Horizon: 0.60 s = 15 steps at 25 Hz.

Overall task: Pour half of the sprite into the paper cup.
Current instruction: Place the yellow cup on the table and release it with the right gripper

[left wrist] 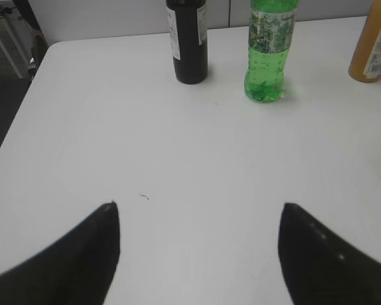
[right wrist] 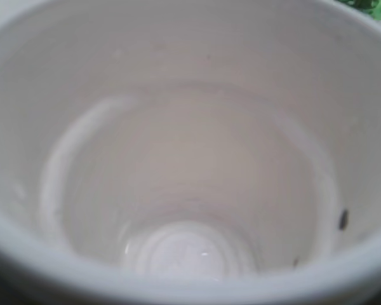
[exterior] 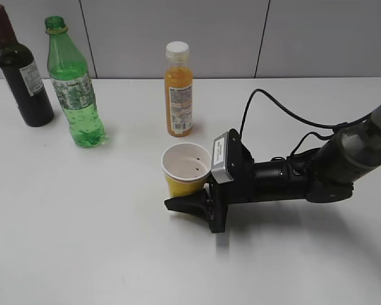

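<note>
Sprite [exterior: 75, 95] stands untouched, well behind-left of the paper cup [exterior: 185, 169].
Right hand [exterior: 178, 204] at cup, grip unclear; left hand [left wrist: 200, 254] gapes empty, must fetch bottle.

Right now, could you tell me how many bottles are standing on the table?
3, all along the back: the dark wine bottle far left, the sprite just right of it, and the orange juice bottle behind the paper cup. None seem hidden.

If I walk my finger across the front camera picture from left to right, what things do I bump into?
Wine bottle → sprite bottle → juice bottle → robot arm. The paper cup sits in front of the juice bottle, overlapping it sideways.
</note>
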Tool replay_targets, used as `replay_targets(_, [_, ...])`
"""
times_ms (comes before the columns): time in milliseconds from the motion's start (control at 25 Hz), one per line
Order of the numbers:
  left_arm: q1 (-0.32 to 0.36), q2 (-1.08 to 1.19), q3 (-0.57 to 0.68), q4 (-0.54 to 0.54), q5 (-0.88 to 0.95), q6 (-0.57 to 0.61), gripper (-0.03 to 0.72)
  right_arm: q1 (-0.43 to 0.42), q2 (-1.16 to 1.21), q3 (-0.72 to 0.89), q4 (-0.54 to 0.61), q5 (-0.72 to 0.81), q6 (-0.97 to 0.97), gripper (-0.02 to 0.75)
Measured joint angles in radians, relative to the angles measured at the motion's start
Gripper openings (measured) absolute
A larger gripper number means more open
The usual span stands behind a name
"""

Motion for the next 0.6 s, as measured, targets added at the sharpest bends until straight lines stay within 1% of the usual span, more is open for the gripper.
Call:
replay_targets(520, [0.000,0.000,0.000,0.000,0.000,0.000,0.589,0.000,0.019,-0.002,-0.019,0.016,0.003,0.449])
replay_targets(560, [0.000,0.000,0.000,0.000,0.000,0.000,0.589,0.000,0.019,-0.002,-0.019,0.019,0.003,0.470])
replay_targets(600, [0.000,0.000,0.000,0.000,0.000,0.000,0.589,0.000,0.019,-0.002,-0.019,0.019,0.003,0.506])
